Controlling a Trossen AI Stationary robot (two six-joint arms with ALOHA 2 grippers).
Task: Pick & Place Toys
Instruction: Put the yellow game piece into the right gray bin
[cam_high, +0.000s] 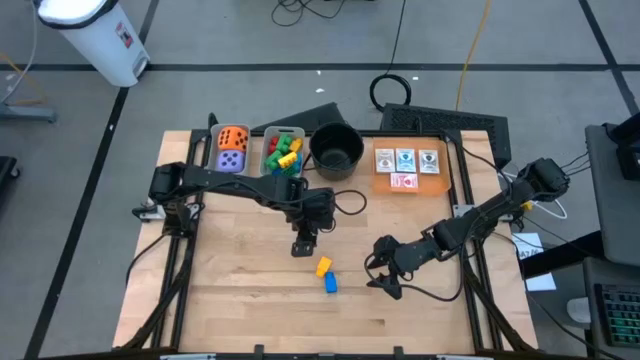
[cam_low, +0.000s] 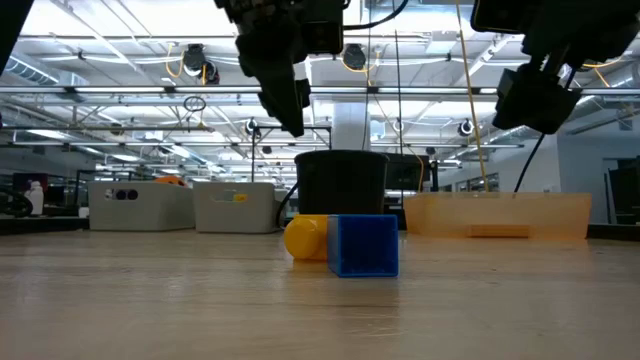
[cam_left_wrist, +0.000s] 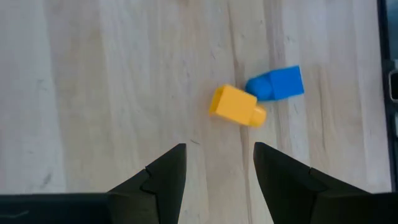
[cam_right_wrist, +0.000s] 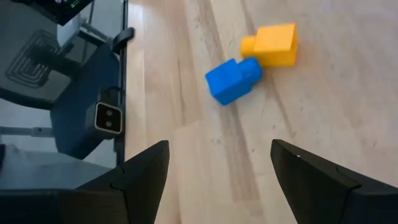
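A yellow block (cam_high: 323, 266) and a blue block (cam_high: 331, 283) lie side by side on the wooden table near its middle, touching at their studs (cam_right_wrist: 250, 57). My left gripper (cam_high: 303, 247) hovers open just beyond them on the far side, pointing steeply down; the blocks (cam_left_wrist: 236, 105) show ahead of its fingers. My right gripper (cam_high: 384, 283) stands open to the right of the blocks, above the table, with nothing between its fingers. In the low view both grippers hang well above the blocks (cam_low: 345, 243).
Along the far edge stand a grey bin with an orange and a purple die (cam_high: 232, 148), a grey bin with coloured blocks (cam_high: 283, 152), a round black pot (cam_high: 336, 150) and an orange tray with picture cards (cam_high: 407, 167). Bare wood lies around the two blocks.
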